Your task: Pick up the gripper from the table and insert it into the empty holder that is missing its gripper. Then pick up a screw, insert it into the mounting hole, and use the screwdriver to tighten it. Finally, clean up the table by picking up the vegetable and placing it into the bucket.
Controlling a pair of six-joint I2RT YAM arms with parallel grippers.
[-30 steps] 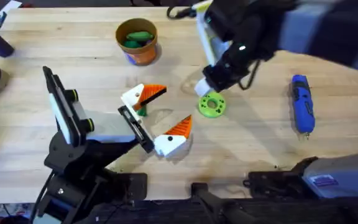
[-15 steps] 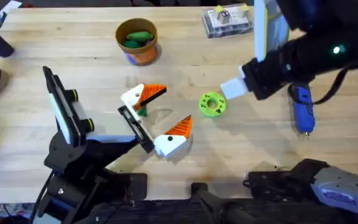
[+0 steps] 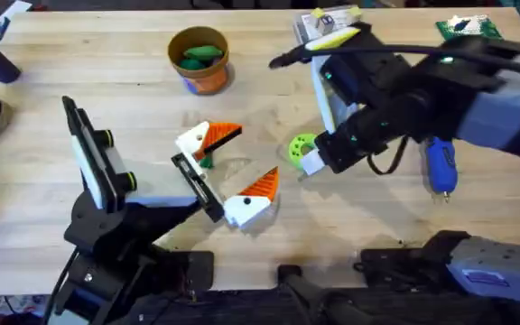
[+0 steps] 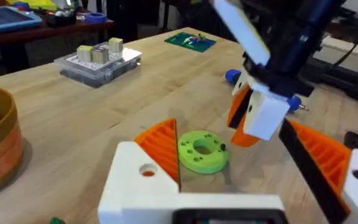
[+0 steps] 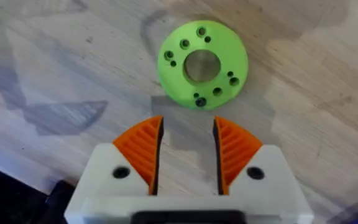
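One green ring-shaped disc (image 5: 202, 64), flat plastic with a central bore and small holes round it, on the pale wooden table (image 3: 134, 63). Right gripper (image 5: 186, 158) poised just above it, ribbed orange pads narrowly parted, gripping nothing. Left gripper (image 3: 228, 171) spread wide and empty. One blue pen-shaped screwdriver (image 3: 441, 164) lying beyond. One round orange bucket (image 3: 200, 60) with something green inside
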